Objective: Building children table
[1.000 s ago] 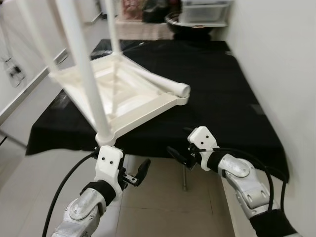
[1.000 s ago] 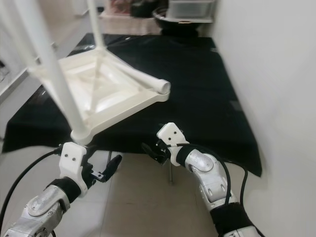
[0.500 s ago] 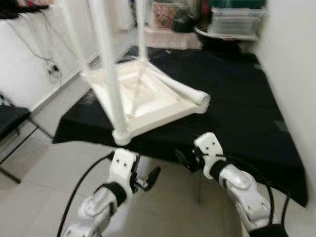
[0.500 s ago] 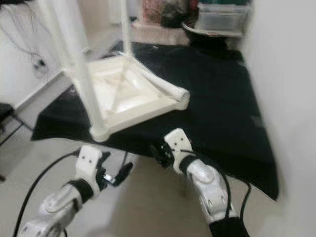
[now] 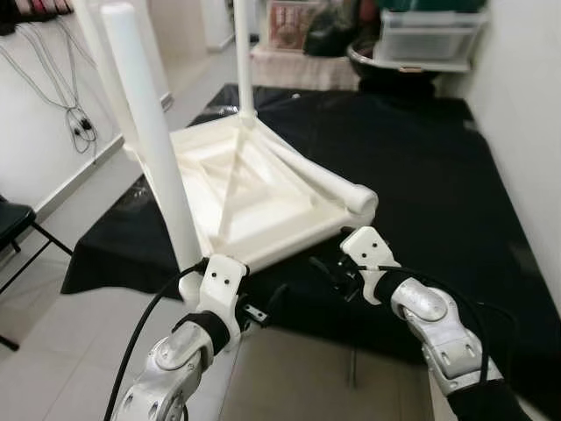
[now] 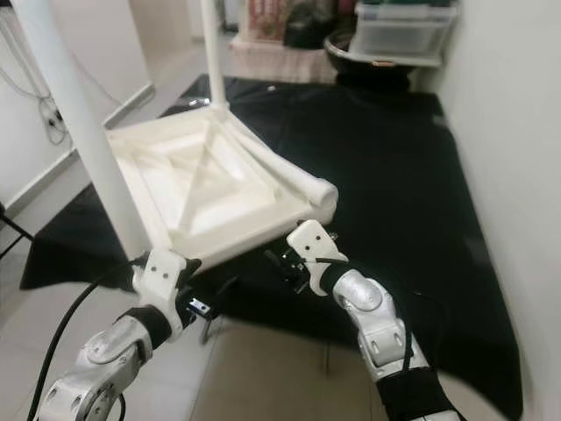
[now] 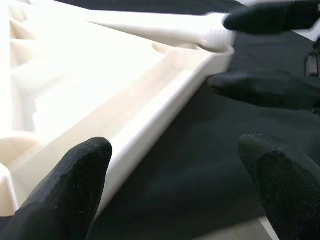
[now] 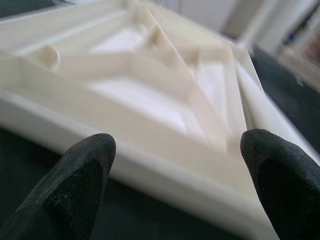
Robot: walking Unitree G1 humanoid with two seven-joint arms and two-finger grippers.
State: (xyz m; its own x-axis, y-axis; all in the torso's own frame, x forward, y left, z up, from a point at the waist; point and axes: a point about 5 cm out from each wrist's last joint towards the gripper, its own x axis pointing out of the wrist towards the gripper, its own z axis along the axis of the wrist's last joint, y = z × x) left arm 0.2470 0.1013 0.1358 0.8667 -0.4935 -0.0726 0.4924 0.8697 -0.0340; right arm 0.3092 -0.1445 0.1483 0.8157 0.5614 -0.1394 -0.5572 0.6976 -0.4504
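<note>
Your white plastic children's table (image 5: 250, 189) lies upside down on the counter (image 5: 421, 167), which is draped in a matte black cloth. Its underside is a shallow square tray of moulded ribs running diagonally to the corners, smooth and slightly glossy. Round tubular legs (image 5: 149, 140) stand up from its corners, while one leg (image 5: 320, 180) lies across the tray with its rounded end at the right-hand corner.

Your left gripper (image 5: 263, 307) sits just below the table's near edge, fingers (image 7: 75, 185) spread open, the rim between them in the left wrist view. Your right gripper (image 5: 333, 272) hovers near the corner by the lying leg, fingers (image 8: 75, 175) also wide apart, facing the ribbed underside without touching it.
</note>
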